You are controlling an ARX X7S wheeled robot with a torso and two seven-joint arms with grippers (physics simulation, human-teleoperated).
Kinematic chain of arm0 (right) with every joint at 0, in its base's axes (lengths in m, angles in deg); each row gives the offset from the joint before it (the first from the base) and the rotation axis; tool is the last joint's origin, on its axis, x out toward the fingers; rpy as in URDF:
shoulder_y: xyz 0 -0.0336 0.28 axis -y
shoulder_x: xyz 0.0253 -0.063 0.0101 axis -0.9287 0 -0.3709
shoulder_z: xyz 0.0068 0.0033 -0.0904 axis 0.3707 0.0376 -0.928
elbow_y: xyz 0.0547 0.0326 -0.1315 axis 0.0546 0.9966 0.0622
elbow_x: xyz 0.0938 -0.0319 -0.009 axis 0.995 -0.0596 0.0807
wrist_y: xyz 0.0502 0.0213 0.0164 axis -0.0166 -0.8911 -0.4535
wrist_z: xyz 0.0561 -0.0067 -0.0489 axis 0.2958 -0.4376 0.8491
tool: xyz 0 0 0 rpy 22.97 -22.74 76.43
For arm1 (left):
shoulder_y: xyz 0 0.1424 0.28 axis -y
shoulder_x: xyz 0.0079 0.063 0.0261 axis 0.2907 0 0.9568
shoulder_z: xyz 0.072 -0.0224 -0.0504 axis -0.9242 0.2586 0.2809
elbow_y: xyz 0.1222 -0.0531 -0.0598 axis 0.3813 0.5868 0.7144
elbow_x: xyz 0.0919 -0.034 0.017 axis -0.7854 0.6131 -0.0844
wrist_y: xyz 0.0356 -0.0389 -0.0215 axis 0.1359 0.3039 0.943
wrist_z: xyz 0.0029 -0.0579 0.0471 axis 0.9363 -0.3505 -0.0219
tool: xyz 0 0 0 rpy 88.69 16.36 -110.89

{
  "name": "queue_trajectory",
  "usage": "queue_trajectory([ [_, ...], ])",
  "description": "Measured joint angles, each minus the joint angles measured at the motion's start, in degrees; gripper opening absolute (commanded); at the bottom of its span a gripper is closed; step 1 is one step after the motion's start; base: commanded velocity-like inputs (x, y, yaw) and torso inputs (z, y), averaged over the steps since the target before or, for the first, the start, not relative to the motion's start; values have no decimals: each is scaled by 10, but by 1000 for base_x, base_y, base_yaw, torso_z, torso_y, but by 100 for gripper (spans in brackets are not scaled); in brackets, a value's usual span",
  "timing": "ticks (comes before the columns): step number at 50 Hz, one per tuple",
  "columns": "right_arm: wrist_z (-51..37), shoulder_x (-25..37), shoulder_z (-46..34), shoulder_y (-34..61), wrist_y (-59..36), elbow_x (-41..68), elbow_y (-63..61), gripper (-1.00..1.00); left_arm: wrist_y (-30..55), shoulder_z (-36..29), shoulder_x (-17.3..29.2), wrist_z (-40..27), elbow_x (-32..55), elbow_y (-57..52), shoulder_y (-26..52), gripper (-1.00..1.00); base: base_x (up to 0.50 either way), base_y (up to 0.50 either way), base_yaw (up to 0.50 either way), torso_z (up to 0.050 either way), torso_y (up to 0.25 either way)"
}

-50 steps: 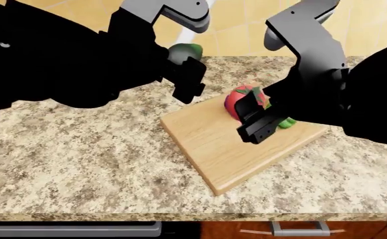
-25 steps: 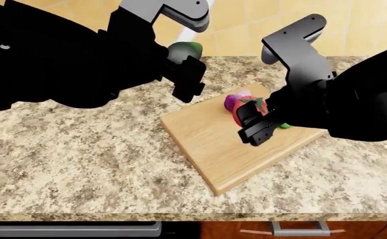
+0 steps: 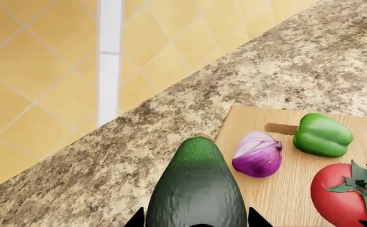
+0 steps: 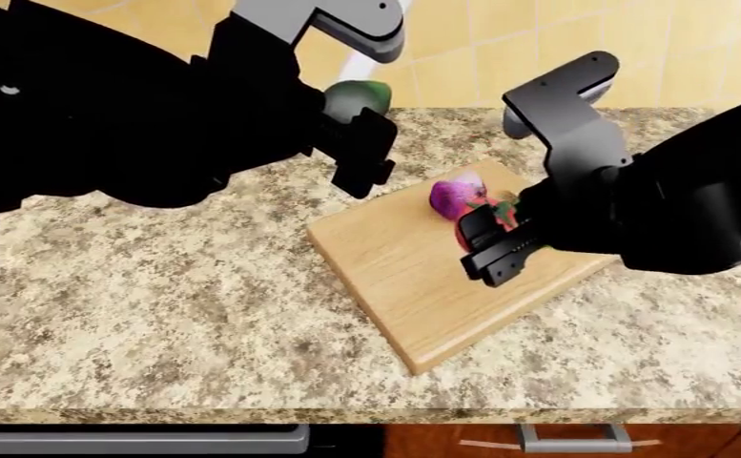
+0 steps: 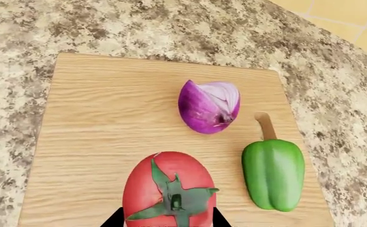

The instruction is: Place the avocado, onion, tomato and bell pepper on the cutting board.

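Left pincer (image 4: 360, 143) raised and clamped, right pincer (image 4: 498, 243) low, closed, both arms forward

Board's (image 5: 101, 113) near half lies open for me; onion (image 5: 209, 107), pepper (image 5: 273, 173), tomato (image 5: 169, 189) crowd its far side.

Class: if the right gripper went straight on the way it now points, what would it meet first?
Probably the cutting board, which lies beneath the right gripper and its held tomato; depth is uncertain.

kitchen | granite countertop (image 4: 154, 286) | yellow tile backsplash (image 3: 38, 71) | drawer w/ handle (image 4: 574, 439) below | veg on cutting board (image 5: 107, 118)
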Motion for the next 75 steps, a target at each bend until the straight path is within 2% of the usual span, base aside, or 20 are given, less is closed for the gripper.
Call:
queue_trajectory([
  [58, 19, -16, -28, -30, 4, -41, 51, -100, -4, -6, 3, 7, 4, -11, -1, -100, 0, 0, 0, 0, 0],
  [59, 19, -16, -28, -30, 4, -41, 51, 100, -4, -6, 3, 7, 4, -11, -1, -100, 0, 0, 0, 0, 0],
  [75, 2, -7, -14, -6, 0, -22, 32, 100, -4, -6, 5, 6, 6, -14, 2, -100, 0, 0, 0, 0, 1],
])
